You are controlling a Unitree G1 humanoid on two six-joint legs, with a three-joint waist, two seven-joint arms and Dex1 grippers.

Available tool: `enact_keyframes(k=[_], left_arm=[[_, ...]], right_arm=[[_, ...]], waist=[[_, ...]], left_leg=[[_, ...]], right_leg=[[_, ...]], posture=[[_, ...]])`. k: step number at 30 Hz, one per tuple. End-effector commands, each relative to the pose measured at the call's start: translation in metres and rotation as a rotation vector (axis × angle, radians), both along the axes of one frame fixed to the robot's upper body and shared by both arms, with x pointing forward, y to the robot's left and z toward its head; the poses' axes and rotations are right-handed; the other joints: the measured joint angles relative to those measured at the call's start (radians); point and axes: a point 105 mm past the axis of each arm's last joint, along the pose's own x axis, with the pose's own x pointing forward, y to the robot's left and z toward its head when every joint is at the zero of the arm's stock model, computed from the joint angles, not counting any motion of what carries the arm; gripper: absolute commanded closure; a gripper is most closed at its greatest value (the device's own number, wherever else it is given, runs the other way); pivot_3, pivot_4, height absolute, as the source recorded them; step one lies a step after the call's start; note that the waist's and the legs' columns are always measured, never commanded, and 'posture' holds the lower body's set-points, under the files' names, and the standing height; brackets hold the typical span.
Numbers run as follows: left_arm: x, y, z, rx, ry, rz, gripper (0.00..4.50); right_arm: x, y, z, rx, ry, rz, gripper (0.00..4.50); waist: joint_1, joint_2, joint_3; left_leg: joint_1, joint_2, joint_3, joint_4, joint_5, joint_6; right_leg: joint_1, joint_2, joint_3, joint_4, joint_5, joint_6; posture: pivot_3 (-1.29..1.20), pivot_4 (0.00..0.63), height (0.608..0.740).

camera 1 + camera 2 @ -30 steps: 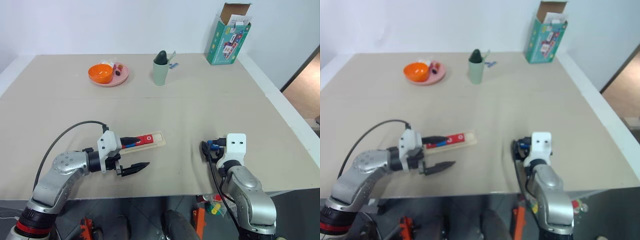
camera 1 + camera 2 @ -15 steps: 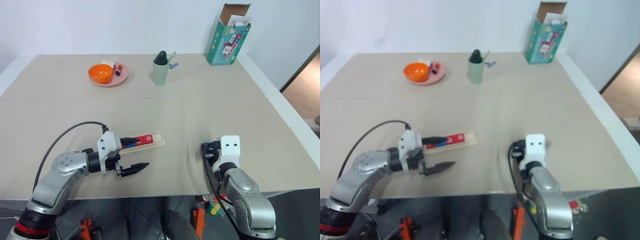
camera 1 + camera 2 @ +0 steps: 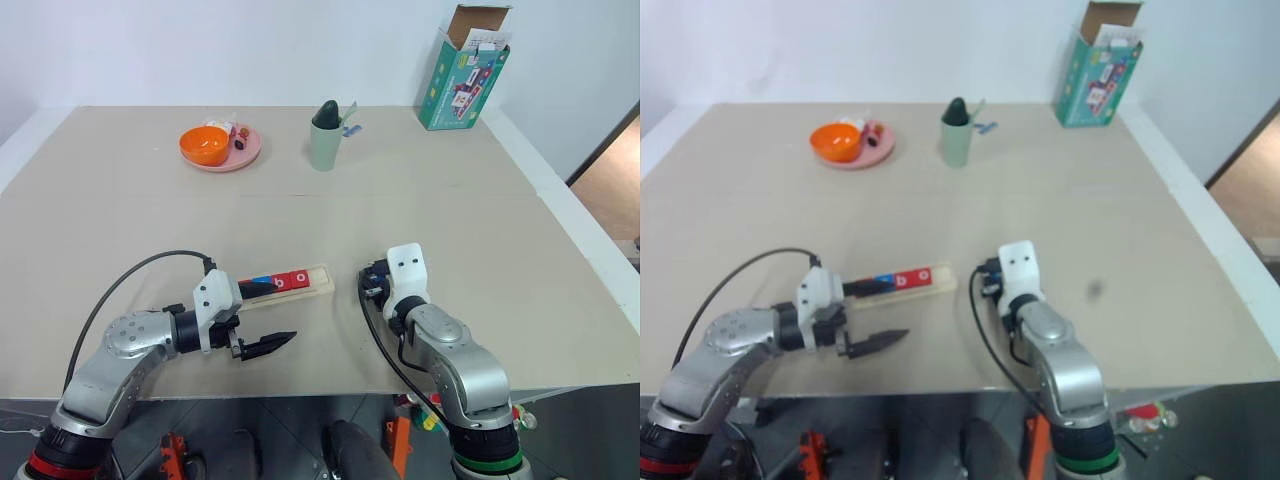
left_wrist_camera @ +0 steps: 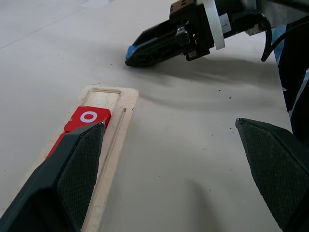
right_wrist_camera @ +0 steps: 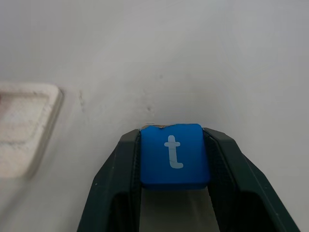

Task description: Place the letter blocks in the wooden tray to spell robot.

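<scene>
Over on the left, the left pincer hangs low over the beige desk, its black fingers spread wide apart, one of them right beside the long pale wooden tray. In the tray's groove sit flat square letter blocks: a red "o" tile nearest the empty end slot, a red "b" tile and a blue one behind it. Just right of the tray, the right pincer is clamped on the blue "t" tile, above bare desk near the tray's open end.
</scene>
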Motion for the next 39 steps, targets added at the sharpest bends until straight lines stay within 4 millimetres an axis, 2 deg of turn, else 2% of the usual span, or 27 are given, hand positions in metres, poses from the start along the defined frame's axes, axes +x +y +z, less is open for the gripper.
enact_keyframes(k=[1,7,15,17,21,23,24,30,33,36,37,39], left_arm=[[-0.002,0.001,0.01,0.006,-0.051,0.003,0.0],[-0.002,0.004,0.009,0.016,-0.05,0.005,0.0],[-0.002,0.006,0.009,0.027,-0.055,0.01,0.0],[-0.002,0.007,0.009,0.03,-0.055,0.011,0.0],[-0.003,0.007,0.008,0.035,-0.053,0.012,0.0],[-0.003,0.007,0.008,0.037,-0.053,0.011,0.0],[-0.003,0.007,0.007,0.037,-0.053,0.01,0.0],[0.001,0.006,0.006,0.038,-0.061,0.009,0.0],[0.001,0.005,0.004,0.038,-0.066,0.004,0.0],[0.001,0.001,0.003,0.034,-0.07,-0.008,0.0],[0.001,0.001,0.003,0.032,-0.071,-0.009,0.0],[0.001,0.0,0.003,0.03,-0.072,-0.01,0.0]], right_arm=[[-0.002,0.014,0.017,0.021,-0.059,0.064,3.25],[-0.006,0.028,0.018,0.034,-0.05,0.141,3.25],[-0.007,0.03,0.009,0.066,-0.002,0.143,3.25],[-0.007,0.03,0.009,0.081,0.004,0.142,2.2],[-0.007,0.026,0.019,0.093,-0.033,0.144,0.73],[-0.008,0.02,0.029,0.095,-0.049,0.169,0.14],[-0.006,0.015,0.034,0.089,-0.057,0.184,0.02],[0.008,-0.025,0.06,-0.021,-0.078,0.266,0.02],[0.011,-0.024,0.062,-0.049,-0.062,0.404,0.02],[0.012,-0.01,0.065,-0.126,-0.067,0.678,0.02],[0.009,-0.002,0.061,-0.19,-0.071,0.829,0.02],[0.008,0.005,0.052,-0.278,-0.064,1.022,0.02]], waist=[[0.0,0.0,0.0],[0.0,0.0,0.0],[0.0,0.0,0.0],[0.0,0.0,0.0],[-0.001,0.0,0.0],[0.0,0.0,0.0],[0.0,0.0,0.0],[0.0,0.0,0.0],[0.0,0.0,0.0],[-0.006,0.001,0.001],[-0.007,0.001,0.001],[-0.008,0.001,0.001]], left_leg=[[0.0,0.0,0.0,0.0,0.0,0.0],[0.001,0.0,0.0,0.0,0.0,0.0],[0.001,0.0,0.0,0.0,0.0,0.0],[0.001,0.0,0.0,0.0,0.0,0.0],[0.001,0.0,0.0,0.0,0.0,0.0],[0.001,0.0,0.0,0.0,0.0,0.0],[0.0,0.0,0.0,0.0,0.0,0.0],[0.001,-0.001,0.001,0.001,0.0,0.0],[0.001,0.0,0.0,0.0,0.0,0.001],[0.002,0.0,0.001,0.0,-0.001,0.003],[0.002,0.0,0.001,0.0,-0.002,0.003],[0.003,0.0,0.002,0.001,-0.002,0.004]], right_leg=[[0.0,0.0,0.0,0.0,0.0,0.0],[0.0,0.001,0.0,0.0,0.001,-0.001],[0.0,0.0,0.0,0.0,0.001,-0.001],[0.0,0.0,0.0,0.0,0.001,-0.001],[0.0,0.0,0.0,0.0,0.001,-0.001],[0.0,0.0,0.0,0.0,0.001,-0.001],[0.0,0.0,0.0,0.0,0.001,0.0],[0.001,-0.001,0.0,0.0,0.001,0.0],[0.001,0.001,0.0,0.0,0.0,-0.001],[0.001,0.002,0.001,0.0,0.0,-0.001],[0.001,0.002,0.001,0.0,0.0,-0.001],[0.001,0.002,0.002,0.0,0.001,-0.001]], posture=[[0.0,0.15,0.74],[0.0,0.15,0.74],[0.0,0.15,0.74],[0.0,0.15,0.74],[0.0,0.15,0.74],[0.0,0.15,0.74],[0.0,0.15,0.74],[0.0,0.15,0.74],[0.0,0.15,0.74],[0.0,0.15,0.74],[0.0,0.15,0.74],[0.0,0.15,0.74]])
